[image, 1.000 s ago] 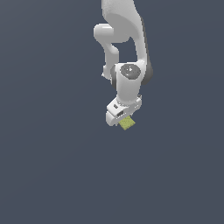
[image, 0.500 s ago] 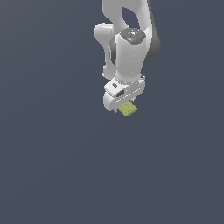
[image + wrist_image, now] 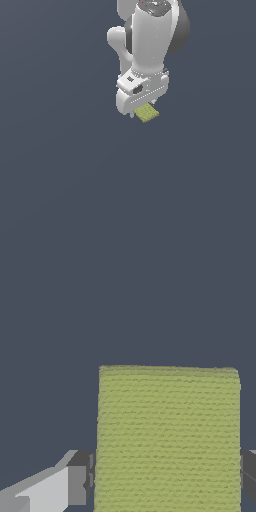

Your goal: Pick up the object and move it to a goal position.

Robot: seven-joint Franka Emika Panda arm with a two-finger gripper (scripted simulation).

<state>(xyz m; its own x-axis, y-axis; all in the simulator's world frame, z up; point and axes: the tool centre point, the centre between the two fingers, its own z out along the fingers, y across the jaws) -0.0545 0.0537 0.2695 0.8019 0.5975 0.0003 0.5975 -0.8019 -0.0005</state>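
And the gripper [image 3: 141, 106] is clamped on the yellow-green block [image 3: 147, 113], fingers [image 3: 75, 483] pressing both its sides in the wrist view; in the exterior view the block pokes out at the gripper's five o'clock.

One yellow-green block [image 3: 147, 113] is in view, sitting between the fingers of the one white claw [image 3: 141, 111], with part of it sticking out past the fingertips. Two fingers [image 3: 55, 487] flank the block, one on each side. One robot arm [image 3: 150, 40] carries the claw.
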